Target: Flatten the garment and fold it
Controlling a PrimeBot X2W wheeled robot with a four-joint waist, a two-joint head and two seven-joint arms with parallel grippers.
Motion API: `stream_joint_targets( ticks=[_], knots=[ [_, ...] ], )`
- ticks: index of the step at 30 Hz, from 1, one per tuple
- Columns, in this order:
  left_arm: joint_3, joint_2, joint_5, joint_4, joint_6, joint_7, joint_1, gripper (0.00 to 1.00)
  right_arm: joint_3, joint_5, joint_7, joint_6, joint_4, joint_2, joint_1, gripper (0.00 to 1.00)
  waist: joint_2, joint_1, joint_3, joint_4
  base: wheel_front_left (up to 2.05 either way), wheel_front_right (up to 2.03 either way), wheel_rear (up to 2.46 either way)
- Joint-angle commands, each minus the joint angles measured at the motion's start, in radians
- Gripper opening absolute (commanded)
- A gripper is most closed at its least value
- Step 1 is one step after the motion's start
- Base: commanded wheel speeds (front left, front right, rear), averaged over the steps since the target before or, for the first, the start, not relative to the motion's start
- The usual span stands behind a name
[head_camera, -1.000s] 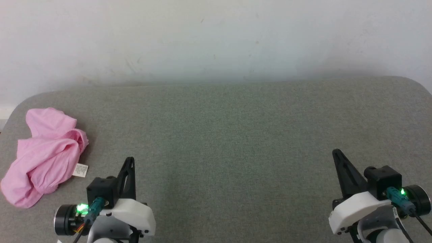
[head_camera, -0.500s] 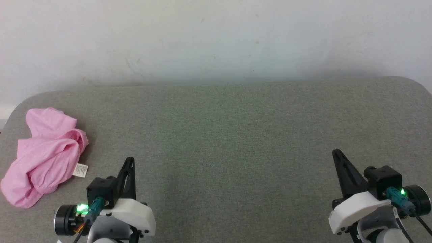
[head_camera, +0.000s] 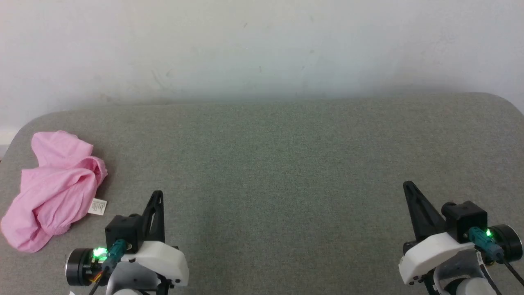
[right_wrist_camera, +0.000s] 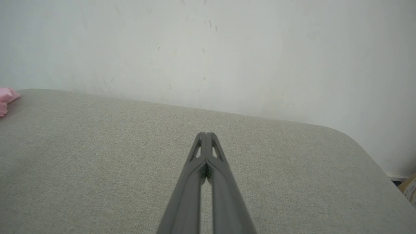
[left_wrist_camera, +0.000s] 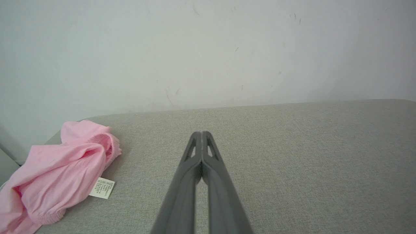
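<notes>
Pink garment, thin and soft, sits crumpled in a lump right at the table's left edge. Its gathered waistband is bunched up, and a little white care label lies flat on the near side. Left jaws are pressed shut on nothing, just right of the label and clear of the cloth. Right jaws are shut too, way over on the right. Tabletop is grey woven fabric with rounded corners and a wide stretch between the arms, with a scuffed white wall behind.
</notes>
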Motion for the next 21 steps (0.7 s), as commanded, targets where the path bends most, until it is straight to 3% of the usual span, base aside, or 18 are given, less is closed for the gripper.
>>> stream_joint_targets(
  ticks=[1,16,17,21],
  knots=[
    [0.004,-0.002,0.007,-0.005,-0.008,0.0,-0.013,0.0,0.0,-0.007,0.0,-0.002,-0.006,0.004,-0.015,0.0,0.0,0.0,0.0,0.0,0.0,0.0,0.0],
    [0.004,-0.002,0.007,-0.005,-0.008,0.0,-0.013,0.0,0.0,-0.007,0.0,-0.002,-0.006,0.004,-0.015,0.0,0.0,0.0,0.0,0.0,0.0,0.0,0.0],
    [0.0,0.0,0.0,0.0,0.0,0.0,0.0,1.0,0.0,0.0,0.0,0.0,0.0,0.0,0.0,1.0,0.0,0.0,0.0,0.0,0.0,0.0,0.0],
    [-0.001,0.0,0.0,0.001,0.001,-0.001,0.0,1.0,0.0,0.001,-0.001,0.0,0.002,-0.001,0.001,1.0,0.0,0.0,0.0,0.0,0.0,0.0,0.0]
  ],
)
